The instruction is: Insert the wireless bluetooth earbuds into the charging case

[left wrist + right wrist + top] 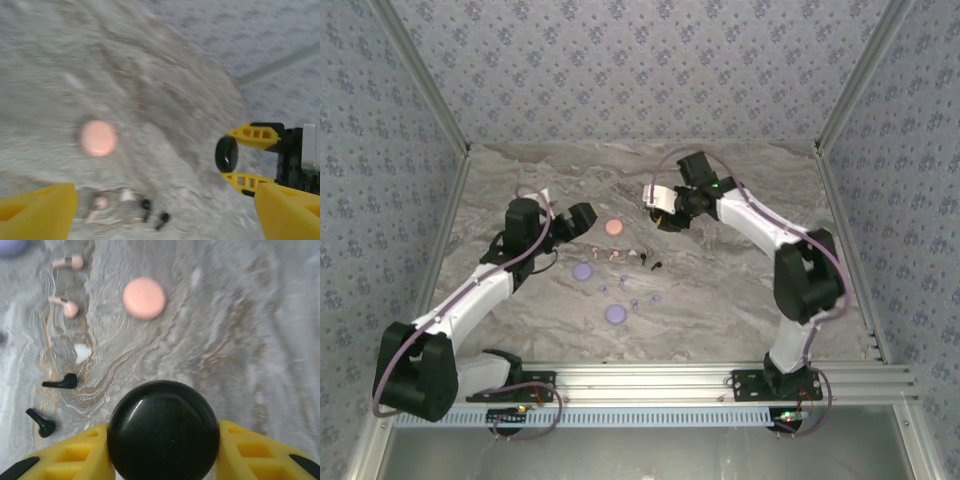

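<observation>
A: Nearest the right wrist lens?
B: Black round case (162, 410), pinched from both sides between the yellow fingers (75, 460) of the right gripper (162, 432). Clamped firmly, glossy face toward the lens.
A: Pose of the right arm (760, 230)?
B: Rises from the near right edge to a high elbow, then reaches leftward and away, with the wrist bent toward the table's middle.
A: And the left arm (480, 295)?
B: Climbs from the near left corner up and away, folds at the elbow, and points rightward at the pink round case (614, 227).
A: Left gripper (165, 205)?
B: Spread wide, gripping nothing. Hovers near the small buds, short of touching them.
A: Whereabouts of the earbuds?
B: All loose on the marble table (260, 340), between the two grippers. Pink earbuds (65, 306) just near-side of the pink round case. Black earbuds (62, 382) right beside those, with a white scrap (81, 352) in between. Lilac earbuds (634, 304) scattered closer to the arm bases, among two lilac round cases (616, 314).
A: Any bud touching a case?
B: Hard to say for the lilac ones, too small to tell. Pink and black pairs lie apart from every case
</observation>
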Controlling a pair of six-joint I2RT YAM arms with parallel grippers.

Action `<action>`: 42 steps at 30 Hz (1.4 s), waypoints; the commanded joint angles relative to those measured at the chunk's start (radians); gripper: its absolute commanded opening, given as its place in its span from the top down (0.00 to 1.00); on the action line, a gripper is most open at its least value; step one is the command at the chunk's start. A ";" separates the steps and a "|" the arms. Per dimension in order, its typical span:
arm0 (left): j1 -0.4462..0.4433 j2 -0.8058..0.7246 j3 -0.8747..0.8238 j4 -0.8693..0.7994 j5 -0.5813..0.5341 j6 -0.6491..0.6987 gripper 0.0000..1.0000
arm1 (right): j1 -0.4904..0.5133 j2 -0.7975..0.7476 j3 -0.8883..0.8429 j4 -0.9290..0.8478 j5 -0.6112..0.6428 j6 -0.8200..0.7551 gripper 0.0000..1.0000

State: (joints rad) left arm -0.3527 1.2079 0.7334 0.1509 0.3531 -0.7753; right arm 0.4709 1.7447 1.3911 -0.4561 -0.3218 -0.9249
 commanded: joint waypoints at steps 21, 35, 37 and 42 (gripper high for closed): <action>-0.238 0.312 0.278 0.187 0.317 -0.008 0.27 | 0.035 -0.391 -0.300 0.195 -0.081 0.194 0.57; -0.260 0.382 0.325 0.202 0.381 -0.021 0.53 | 0.044 -0.394 -0.293 0.214 -0.082 0.212 0.56; -0.260 0.383 0.327 0.204 0.392 -0.021 0.56 | 0.044 -0.393 -0.291 0.214 -0.073 0.209 0.56; -0.261 0.383 0.330 0.198 0.414 -0.018 0.59 | 0.044 -0.386 -0.286 0.208 -0.056 0.200 0.56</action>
State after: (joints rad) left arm -0.6044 1.5795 1.0328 0.3183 0.7227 -0.8021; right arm 0.5095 1.3724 1.0950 -0.2565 -0.3885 -0.7315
